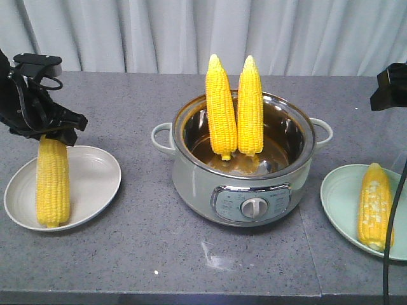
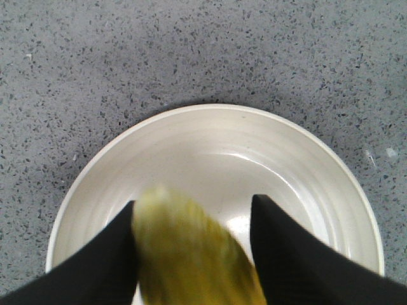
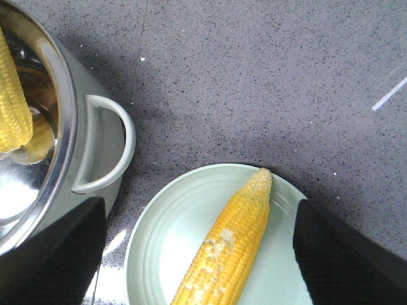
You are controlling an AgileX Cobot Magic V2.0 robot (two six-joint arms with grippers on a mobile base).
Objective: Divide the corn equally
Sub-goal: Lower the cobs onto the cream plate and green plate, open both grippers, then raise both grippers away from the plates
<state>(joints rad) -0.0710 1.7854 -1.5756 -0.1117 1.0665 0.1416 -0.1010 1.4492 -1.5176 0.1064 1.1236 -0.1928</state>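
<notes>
front view: left jaws pinch the top of the held cob point(image 1: 52, 184). it stands near upright, lower end on the white plate point(image 1: 95, 168). the pot point(image 1: 245, 190) sits mid surface point(image 1: 159, 254). two more corn cobs stand in it, left pot cob point(image 1: 220, 108) and right pot cob point(image 1: 250, 105), tips up, side by side. the fourth cob point(image 1: 375, 204) lies flat on the green plate point(image 1: 337, 197), long axis front to back. right arm point(image 1: 389, 89) is only partly in frame above that plate, and its jaws can't be read here.

left wrist view: black fingers point(image 2: 95, 267) sit either side of the blurred held cob, with the white plate right below. one finger touches it. a sliver of plate shows by the other fingertip, and contact looks lower down. reads as gripped, not let go.

right wrist view: right jaws spread wide, nothing between them, hovering over the green plate and the fourth cob. the pot's rim and handle point(image 3: 108, 146) are just to their left, with one pot cob in view.

judgement: one cob per plate, two left in the pot, so one more each. the pot cobs' long axis is vertical, so grip near the tip from above. the pot lies between the arms. the right arm is free and the right pot cob is nearer to it.
</notes>
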